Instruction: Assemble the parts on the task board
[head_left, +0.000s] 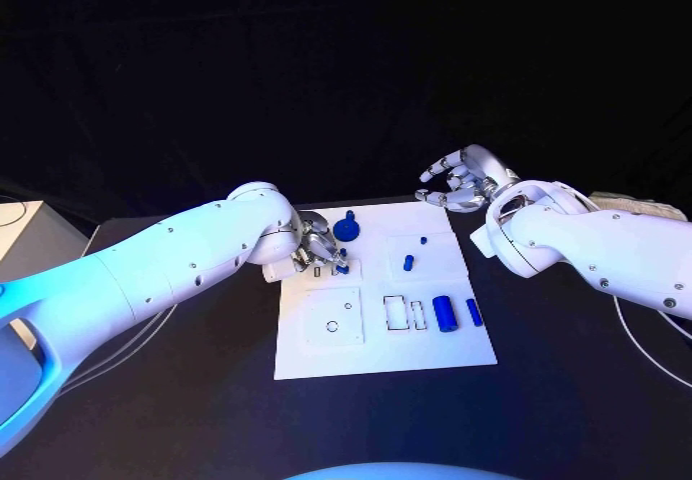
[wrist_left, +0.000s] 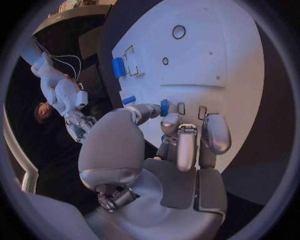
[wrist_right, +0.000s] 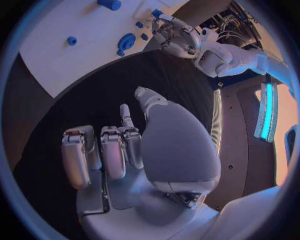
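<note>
The white task board (head_left: 433, 355) lies mid-table. My left hand (head_left: 319, 250) is low over its far-left part and pinches a small blue part (wrist_left: 164, 107) between thumb and a finger, fingertips (wrist_left: 170, 121) close to the board (wrist_left: 206, 55). A blue knob-shaped part (head_left: 348, 228) stands just beyond that hand. A short blue peg (head_left: 408, 263) and a tiny blue piece (head_left: 423, 240) lie mid-board. Two blue cylinders (head_left: 446, 313) (head_left: 475, 312) lie side by side toward the right. My right hand (head_left: 462, 180) hovers off the board's far right corner, holding nothing, its fingers (wrist_right: 112, 150) loosely spread.
Outlined recesses (head_left: 394, 311) and a square plate with a round hole (head_left: 333, 318) mark the board's near half. Black table (head_left: 577, 380) surrounds the board. A pale box (head_left: 29, 235) sits at the table's far left edge.
</note>
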